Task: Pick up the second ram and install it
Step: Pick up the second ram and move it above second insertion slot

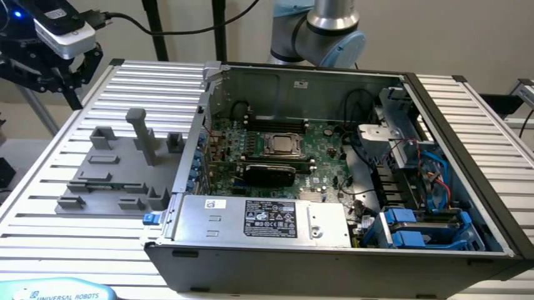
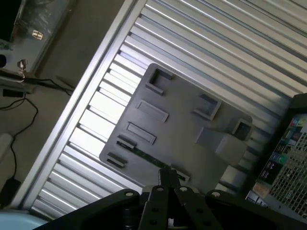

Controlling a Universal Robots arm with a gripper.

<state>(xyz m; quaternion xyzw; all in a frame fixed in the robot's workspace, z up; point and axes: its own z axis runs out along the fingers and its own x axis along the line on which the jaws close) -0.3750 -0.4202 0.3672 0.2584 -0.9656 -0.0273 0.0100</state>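
The table (image 1: 50, 237) of ribbed aluminium rails carries the open case (image 1: 334, 262) and a grey fixture (image 1: 117, 176). The gripper (image 2: 167, 178) hangs high over the table's outer edge, jaws pressed together with nothing between them.

The ram (image 2: 144, 155) stands on its long edge in a slot of the fixture, below the jaws and well apart from them, on the side of the jaws toward the case. Nothing touches it.

By its look the ram is a light, thin and stiff board. It should not sag when lifted, but it is probably fragile, since the chips and the contact edge would take pressure or scraping badly. The best hold is likely across its thickness near the middle of its length, so that it hangs level, with the pads on bare board and off the chips. It sits low in the slot and offers little to grip, so it could slip or tilt in a shallow pinch.

Writing: "UNIVERSAL ROBOTS" on a pale blue part (image 1: 59, 292) at the table's near edge. The power supply (image 1: 329, 226) has a black label (image 1: 271, 220), too fine to read.
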